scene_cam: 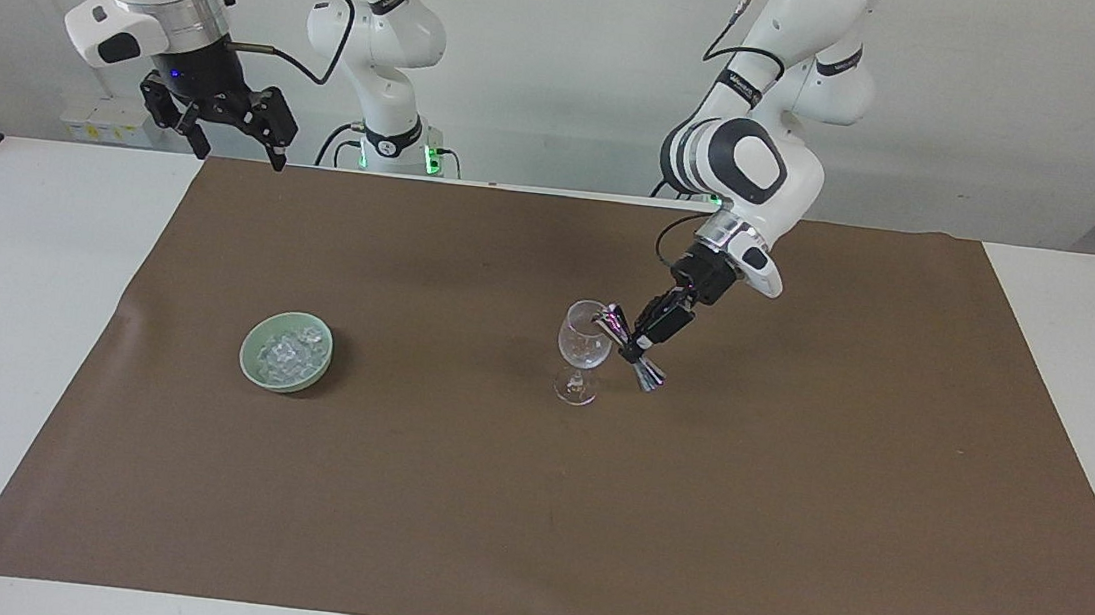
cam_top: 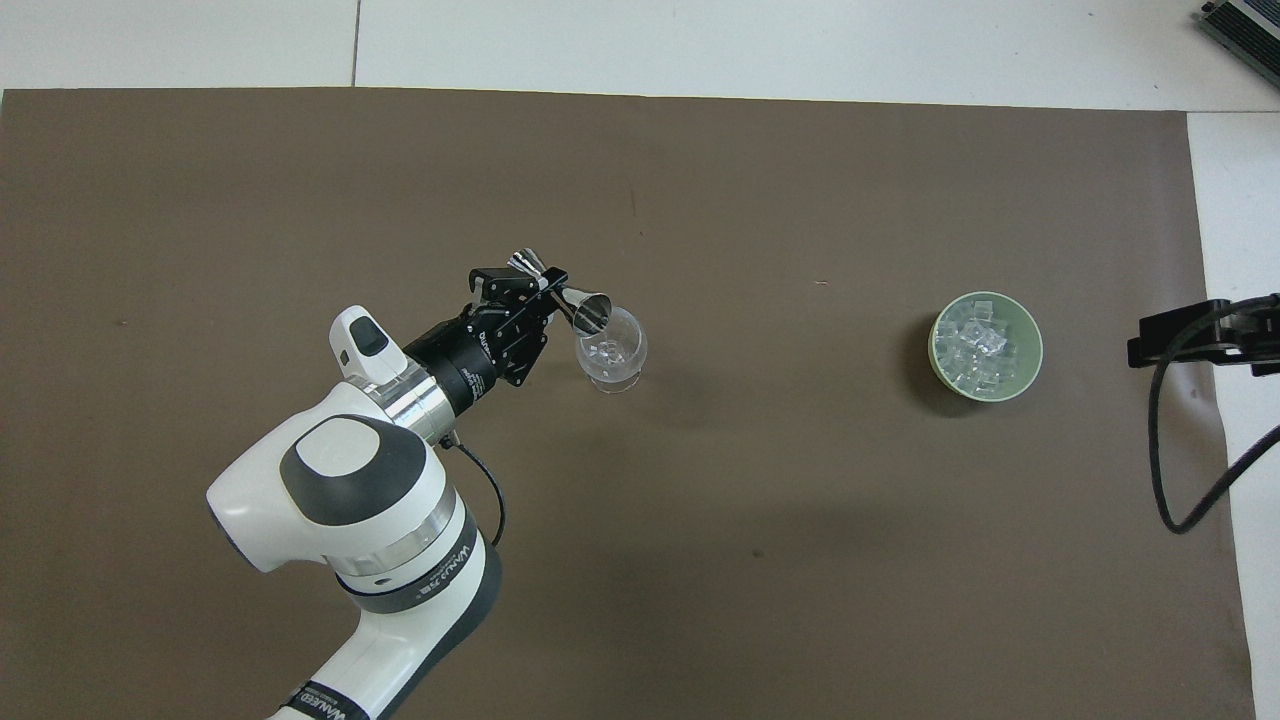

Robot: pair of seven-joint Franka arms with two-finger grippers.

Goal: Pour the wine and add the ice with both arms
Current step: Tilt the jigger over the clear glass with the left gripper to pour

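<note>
Now left hand (scene_cam: 637, 348) clamped on tilted jigger (scene_cam: 631, 349), over wine glass (scene_cam: 584, 349)

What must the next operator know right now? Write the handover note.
Left claw: shut on the jigger, tipped with its mouth at the glass rim, mid-pour.
Right claw: open, empty, waiting high over the table edge at its own end.
Glass: upright on the brown mat, mid-table.
Ice: all in the green bowl, toward the right arm's end.
Done: jigger picked up, brought to the glass.
Left: finish the pour, set the jigger down, move ice into the glass.
</note>
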